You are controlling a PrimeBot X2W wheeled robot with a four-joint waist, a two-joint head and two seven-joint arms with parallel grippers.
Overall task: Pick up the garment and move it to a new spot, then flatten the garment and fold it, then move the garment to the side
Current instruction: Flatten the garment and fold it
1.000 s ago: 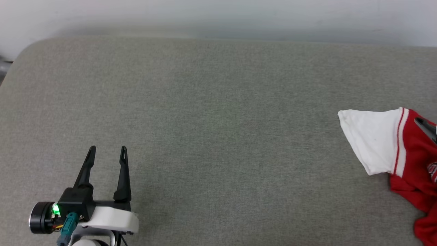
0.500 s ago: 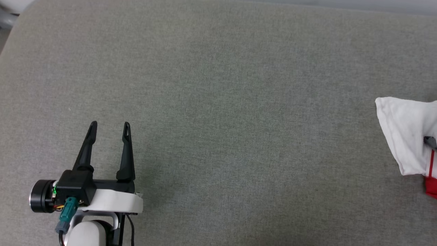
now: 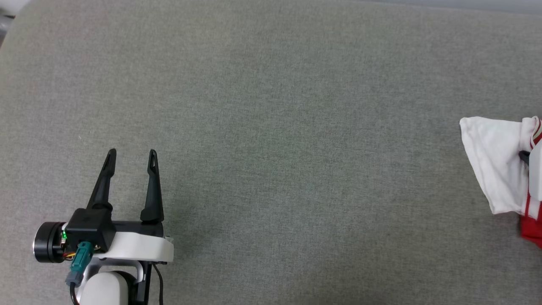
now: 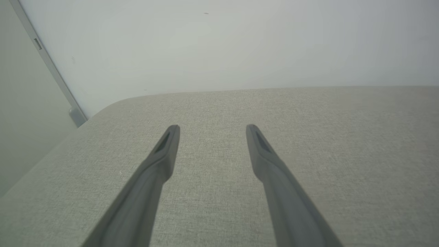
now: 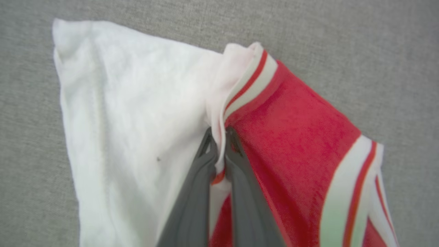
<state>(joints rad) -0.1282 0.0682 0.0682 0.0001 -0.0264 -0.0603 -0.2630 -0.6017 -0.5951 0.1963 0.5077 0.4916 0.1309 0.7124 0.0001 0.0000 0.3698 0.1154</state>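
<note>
1. The garment (image 5: pixel 130 113) lies on a grey fabric surface (image 5: pixel 343 41). In the right wrist view it takes up the middle and lower part of the frame, with the white sleeve on the left and the red body with its striped trim on the right.
2. The right gripper (image 5: pixel 219 133) rises from the bottom centre of that view. Its two dark fingers are clenched on a raised fold of the garment, just where the white sleeve meets the red-and-white trim, and a thin ridge of cloth stands pinched between the tips.
3. In the head view the garment sits at the right edge at about mid-height. The white sleeve points left, and a strip of red shows below it near the lower right.
4. The left gripper (image 3: pixel 131 153) is at the lower left of the head view with its fingers pointing up the frame. They are released and spread wide, well apart from the garment.
5. In the left wrist view the same parted fingers hang over the bare grey surface, with a pale wall (image 4: pixel 219 44) across the top of the frame.
</note>
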